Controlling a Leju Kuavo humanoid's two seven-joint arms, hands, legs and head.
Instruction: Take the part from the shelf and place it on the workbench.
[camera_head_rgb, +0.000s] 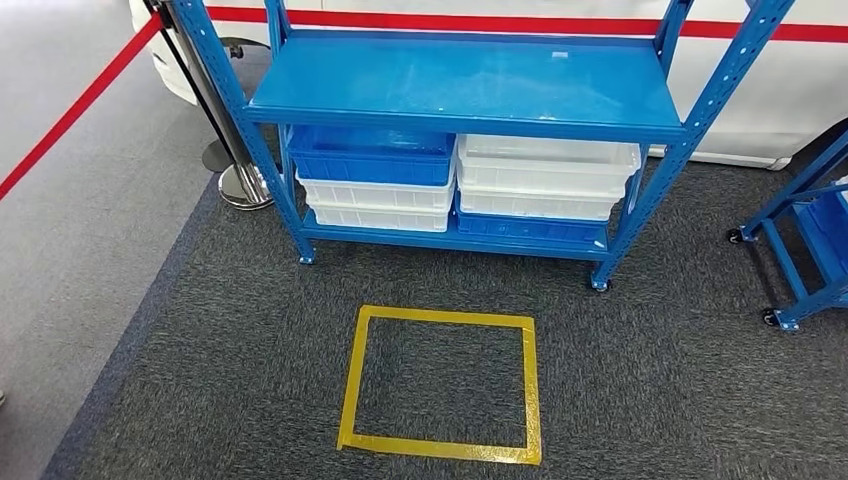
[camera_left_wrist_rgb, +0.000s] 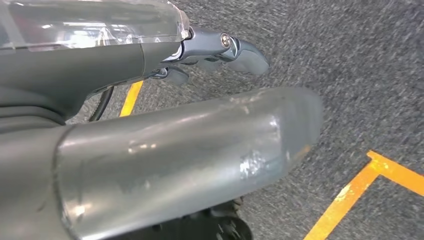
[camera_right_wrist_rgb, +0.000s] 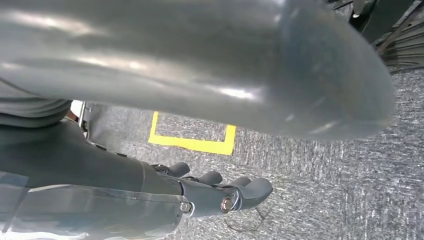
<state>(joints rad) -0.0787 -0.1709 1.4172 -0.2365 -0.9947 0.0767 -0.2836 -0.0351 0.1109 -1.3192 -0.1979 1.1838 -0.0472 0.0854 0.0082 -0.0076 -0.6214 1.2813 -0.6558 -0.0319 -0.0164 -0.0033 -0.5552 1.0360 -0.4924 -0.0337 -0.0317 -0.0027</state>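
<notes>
A blue metal shelf (camera_head_rgb: 465, 80) stands ahead of me on dark carpet. Its upper board is bare. On the lower board sit a blue bin (camera_head_rgb: 370, 155) over white bins (camera_head_rgb: 378, 200) on the left, and white bins (camera_head_rgb: 545, 165) over a blue bin (camera_head_rgb: 530, 228) on the right. What the bins hold is hidden from this angle. My left hand (camera_left_wrist_rgb: 165, 140) hangs above the carpet, thumb and fingers (camera_left_wrist_rgb: 235, 50) apart, holding nothing. My right hand (camera_right_wrist_rgb: 175, 70) hangs the same way, fingers (camera_right_wrist_rgb: 230, 195) loosely extended and empty.
A yellow tape square (camera_head_rgb: 440, 385) marks the carpet in front of the shelf. A chrome stanchion (camera_head_rgb: 240, 185) with a red rope (camera_head_rgb: 70, 110) stands at the left. A blue wheeled cart (camera_head_rgb: 800, 250) is at the right edge. Light grey floor lies to the left.
</notes>
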